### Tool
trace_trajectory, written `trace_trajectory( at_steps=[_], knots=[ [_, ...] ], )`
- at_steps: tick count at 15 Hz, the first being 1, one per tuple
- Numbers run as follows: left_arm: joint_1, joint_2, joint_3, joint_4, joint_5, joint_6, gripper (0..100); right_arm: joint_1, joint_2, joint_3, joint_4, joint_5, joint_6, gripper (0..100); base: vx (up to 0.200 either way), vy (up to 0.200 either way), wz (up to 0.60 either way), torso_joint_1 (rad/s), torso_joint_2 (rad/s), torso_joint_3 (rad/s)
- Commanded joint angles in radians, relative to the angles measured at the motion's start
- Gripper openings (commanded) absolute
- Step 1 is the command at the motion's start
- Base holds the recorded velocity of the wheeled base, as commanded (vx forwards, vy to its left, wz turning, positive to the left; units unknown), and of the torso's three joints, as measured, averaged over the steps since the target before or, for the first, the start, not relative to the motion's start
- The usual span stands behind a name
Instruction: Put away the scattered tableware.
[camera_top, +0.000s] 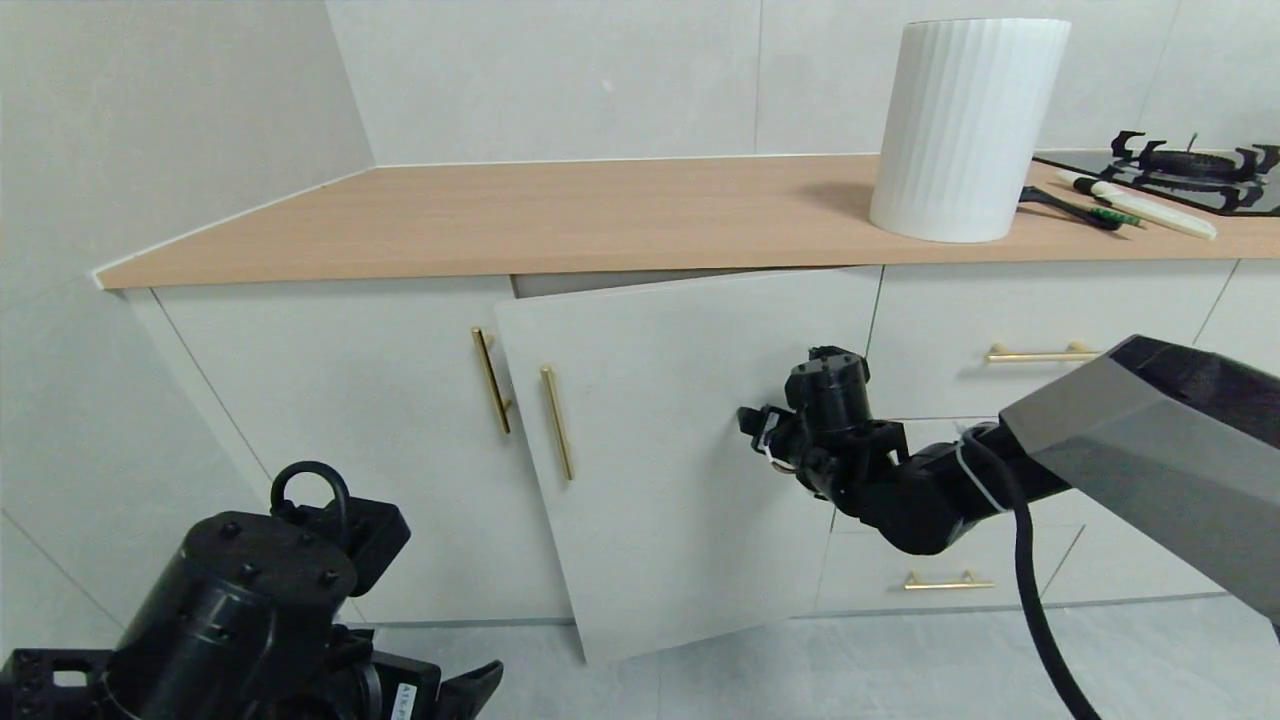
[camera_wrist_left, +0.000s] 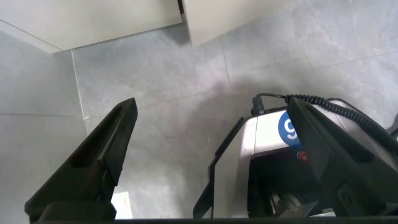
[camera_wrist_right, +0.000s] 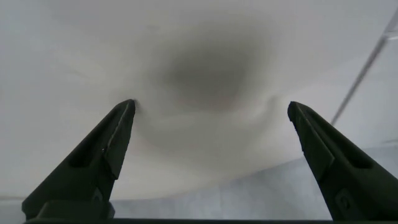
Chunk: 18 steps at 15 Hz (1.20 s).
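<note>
**Facing the cabinet door with both grippers empty**

Head view: your landmark is the cabinet door (camera_top: 680, 450), which stands ajar under the wooden countertop (camera_top: 500, 215). Its gold handle (camera_top: 557, 422) runs down near its free edge. A second gold handle (camera_top: 491, 380) sits on the shut door just to its left. Your right gripper (camera_top: 755, 425) is at the outer face of the cabinet door, on the side away from the door's own handle and about mid-height. Your left arm (camera_top: 250, 600) hangs low, down and to the left of the cabinet door. The scattered tableware (camera_top: 1130, 205) is a few long-handled utensils lying flat on the countertop, above the cabinet door and well off to its right. A tall white ribbed container (camera_top: 965, 130) stands on the countertop just above the door's right end. A black stove (camera_top: 1195, 165) lies farther right again.

Left wrist view: your left gripper (camera_wrist_left: 211, 106) is spread wide and grasps nothing. It hangs over the grey floor tiles (camera_wrist_left: 186, 74), with the bottom corner of the cabinet door (camera_wrist_left: 205, 22) just beyond its fingertips.

Right wrist view: your right gripper (camera_wrist_right: 211, 106) is released and empty. Both fingers (camera_wrist_right: 112, 149) are splayed and their tips are at the pale door face (camera_wrist_right: 205, 56).
</note>
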Motion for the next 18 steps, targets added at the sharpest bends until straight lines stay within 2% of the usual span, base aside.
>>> trace_trajectory(
  at_steps=[1, 3, 14, 18],
  knots=[
    [-0.001, 0.002, 0.000, 0.000, 0.000, 0.000, 100, -0.001, 0.033, -0.019, -0.007, -0.007, -0.001, 100, 0.000, 0.000, 0.00, 0.000, 0.00, 0.000],
    [0.000, 0.002, 0.000, 0.000, 0.000, 0.000, 100, -0.001, 0.062, -0.054, -0.011, -0.061, -0.003, 100, 0.000, 0.000, 0.00, 0.000, 0.00, 0.000],
    [0.000, 0.002, 0.000, 0.000, 0.000, 0.000, 100, -0.007, 0.123, -0.134, -0.011, -0.167, -0.007, 100, 0.000, 0.000, 0.00, 0.000, 0.00, 0.000],
    [0.000, 0.002, 0.000, 0.000, 0.000, 0.000, 100, -0.004, 0.077, -0.105, -0.008, -0.157, -0.003, 100, 0.000, 0.000, 0.00, 0.000, 0.00, 0.000]
  ],
)
